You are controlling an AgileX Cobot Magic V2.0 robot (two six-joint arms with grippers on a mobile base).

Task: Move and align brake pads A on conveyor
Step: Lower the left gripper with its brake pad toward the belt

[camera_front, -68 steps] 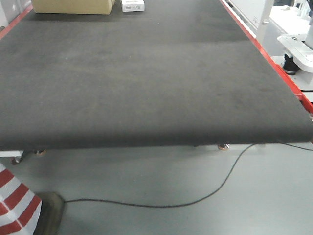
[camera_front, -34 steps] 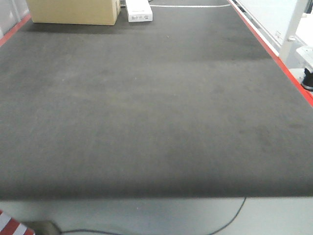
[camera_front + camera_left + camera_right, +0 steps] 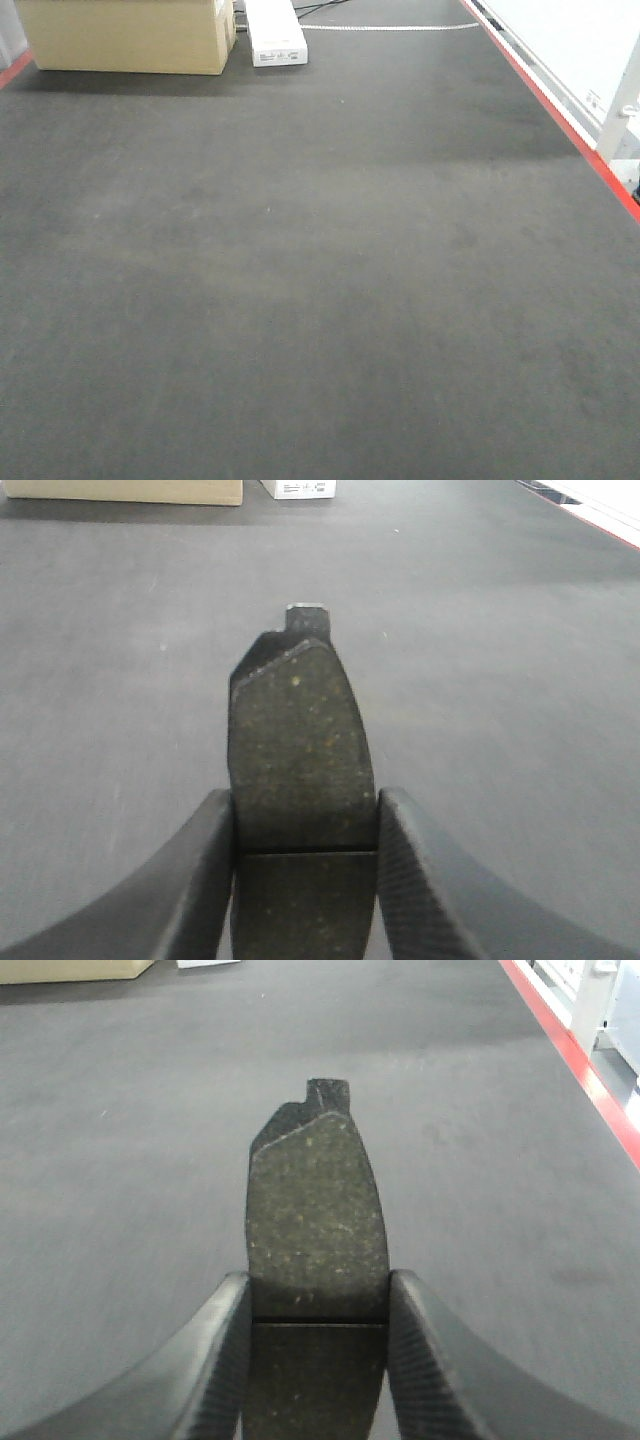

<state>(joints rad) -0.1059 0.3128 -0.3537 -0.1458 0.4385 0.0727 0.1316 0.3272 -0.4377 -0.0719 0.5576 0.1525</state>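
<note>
The left hand (image 3: 305, 820) pinched a brake pad (image 3: 298, 730), and the right hand (image 3: 318, 1300) pinched a second pad (image 3: 315, 1200) likewise. Each was flat and dark grey, with a speckled friction face crossed by a thin groove (a small tab jutted from its far end), held over the charcoal conveyor (image 3: 320, 280).
</note>
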